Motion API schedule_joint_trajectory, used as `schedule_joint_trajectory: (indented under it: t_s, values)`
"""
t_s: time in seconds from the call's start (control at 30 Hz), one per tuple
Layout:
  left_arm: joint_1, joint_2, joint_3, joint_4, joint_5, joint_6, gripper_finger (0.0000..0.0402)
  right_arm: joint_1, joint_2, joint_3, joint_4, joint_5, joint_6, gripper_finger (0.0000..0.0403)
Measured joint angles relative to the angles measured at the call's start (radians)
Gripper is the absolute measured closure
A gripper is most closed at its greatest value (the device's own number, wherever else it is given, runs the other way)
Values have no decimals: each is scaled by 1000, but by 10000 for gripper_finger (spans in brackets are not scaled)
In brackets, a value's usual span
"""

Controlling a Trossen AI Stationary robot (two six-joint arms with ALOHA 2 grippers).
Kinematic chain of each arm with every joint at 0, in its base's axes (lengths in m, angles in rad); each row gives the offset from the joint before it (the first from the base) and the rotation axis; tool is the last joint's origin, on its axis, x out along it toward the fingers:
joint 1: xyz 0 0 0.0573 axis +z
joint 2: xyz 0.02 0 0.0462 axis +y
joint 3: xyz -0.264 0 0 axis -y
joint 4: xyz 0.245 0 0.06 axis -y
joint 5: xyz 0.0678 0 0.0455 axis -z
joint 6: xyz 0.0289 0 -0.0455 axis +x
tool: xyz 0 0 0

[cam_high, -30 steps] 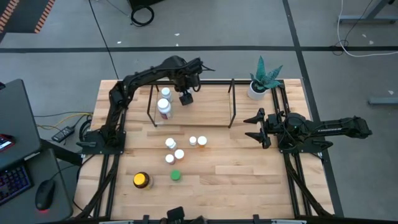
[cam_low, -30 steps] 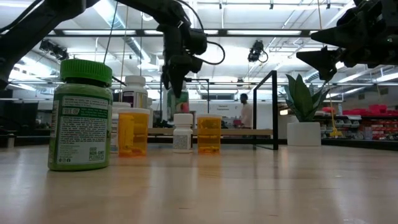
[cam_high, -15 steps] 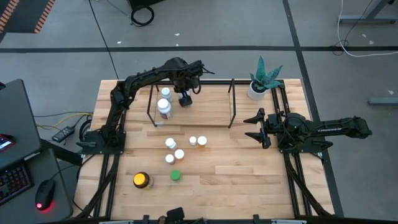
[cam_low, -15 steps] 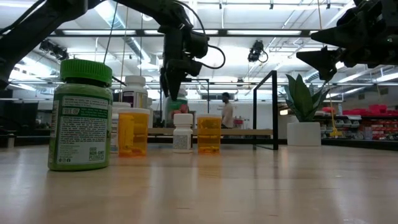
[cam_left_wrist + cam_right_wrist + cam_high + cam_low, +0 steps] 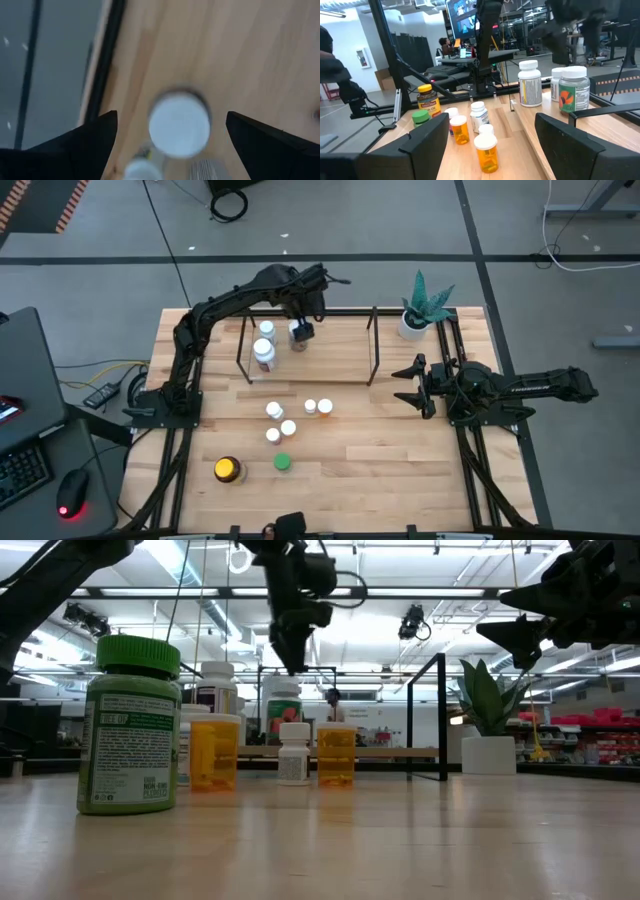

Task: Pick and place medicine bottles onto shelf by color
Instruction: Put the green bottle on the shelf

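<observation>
- Our left gripper [image 5: 303,330] is hovering over the shelf [image 5: 372,348], fingers spread wide with nothing between them; in the left wrist view a white cap [image 5: 179,123] is sitting straight below the open gap, blurred, its bottle body hidden beneath it.
- We are seeing that bottle [image 5: 297,335] from above only as a pale spot partly covered by the gripper; in the low view it is showing as a white-capped bottle with a green label [image 5: 283,710], standing on the shelf clear of the fingers above it.
- Two more white bottles [image 5: 264,347] are standing on the shelf just beside it, toward the left end; we cannot read their labels from above.
- In front of the shelf, a cluster of small bottles [image 5: 290,418] is standing on the table [image 5: 400,450]: white ones and orange ones, close together.
- Nearer the front edge, an amber bottle [image 5: 227,470] and a green bottle [image 5: 283,462] are standing near each other.
- Our right gripper [image 5: 408,385] is waiting off the shelf's right end, fingers parted and empty.
- A potted plant [image 5: 424,305] is standing at the back right corner, beside the shelf.
- In the low view a person [image 5: 334,700] is showing far behind the shelf, too small to make out.
</observation>
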Motion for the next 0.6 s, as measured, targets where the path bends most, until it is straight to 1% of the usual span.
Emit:
schedule_joint_trajectory:
  t_s: [0.13, 0.23, 0.47, 0.6]
  values:
    - [-11, 3, 2, 112, -35, -5, 22, 0, 0, 0, 3, 2, 0, 100]
    - [-18, 26, 4, 163, -69, -7, 22, 0, 0, 0, 5, 2, 0, 100]
    - [-16, 114, 2, 143, -145, -1, 22, 0, 0, 0, 6, 4, 0, 100]
    - [-22, 130, 2, 122, -199, 19, 22, 0, 0, 0, 7, 4, 0, 100]
